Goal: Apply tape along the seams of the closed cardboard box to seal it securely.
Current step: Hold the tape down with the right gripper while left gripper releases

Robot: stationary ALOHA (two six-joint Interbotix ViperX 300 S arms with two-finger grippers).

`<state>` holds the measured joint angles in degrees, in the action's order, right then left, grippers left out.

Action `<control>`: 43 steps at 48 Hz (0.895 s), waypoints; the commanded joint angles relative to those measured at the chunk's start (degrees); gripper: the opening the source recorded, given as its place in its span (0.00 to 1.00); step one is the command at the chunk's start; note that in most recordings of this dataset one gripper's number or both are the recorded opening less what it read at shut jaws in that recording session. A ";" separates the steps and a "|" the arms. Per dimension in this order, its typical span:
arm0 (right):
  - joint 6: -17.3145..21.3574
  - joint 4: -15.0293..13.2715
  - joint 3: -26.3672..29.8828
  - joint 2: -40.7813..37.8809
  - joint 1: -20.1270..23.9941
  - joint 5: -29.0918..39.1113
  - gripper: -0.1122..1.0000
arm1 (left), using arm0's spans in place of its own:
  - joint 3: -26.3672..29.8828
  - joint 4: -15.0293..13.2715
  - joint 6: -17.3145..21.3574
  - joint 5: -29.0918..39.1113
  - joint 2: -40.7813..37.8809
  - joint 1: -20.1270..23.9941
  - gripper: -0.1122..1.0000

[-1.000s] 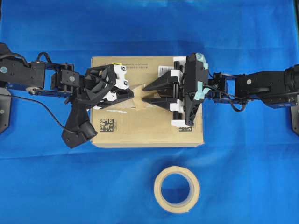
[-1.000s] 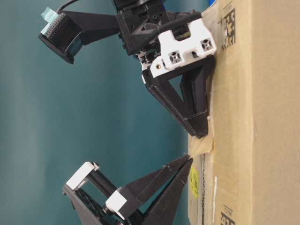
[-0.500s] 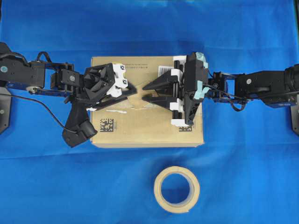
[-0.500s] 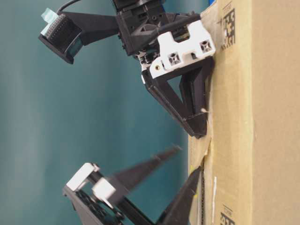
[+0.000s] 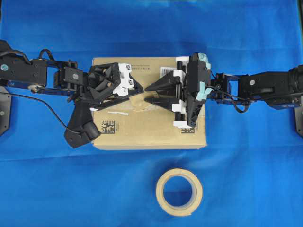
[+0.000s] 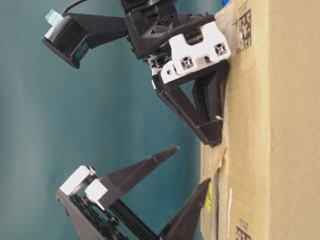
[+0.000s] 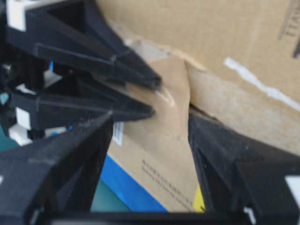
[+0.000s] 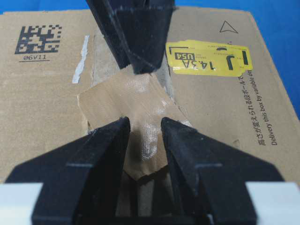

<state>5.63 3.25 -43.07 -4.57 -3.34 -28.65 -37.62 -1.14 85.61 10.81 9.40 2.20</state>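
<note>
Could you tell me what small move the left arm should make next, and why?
Probably press its lower finger down on the tape. The left gripper is open with one finger raised off the cardboard box, the right gripper rests on the piece, and its edges look lifted near the seams.

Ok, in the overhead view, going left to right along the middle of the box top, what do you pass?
Left gripper, jaws open → tape over the seams → right gripper, jaws apart → right edge of the cardboard box.
</note>
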 commanded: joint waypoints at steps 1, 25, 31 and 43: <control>0.09 0.26 0.79 0.53 0.00 0.00 0.43 | 3.25 0.09 0.09 3.34 -0.70 0.18 0.63; 0.09 0.26 0.62 0.53 0.18 0.18 0.43 | 12.30 0.53 0.00 26.19 -4.57 0.18 0.63; 0.09 0.26 0.62 0.53 0.18 0.44 0.43 | 13.45 0.62 0.00 30.32 -4.75 0.09 0.63; 0.09 0.26 0.62 0.53 0.26 0.79 0.43 | 14.33 0.88 -0.09 31.99 -4.75 -0.44 0.63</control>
<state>5.63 3.34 -42.98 -4.57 -3.25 -28.04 -24.35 -0.35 85.61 42.45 3.87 2.02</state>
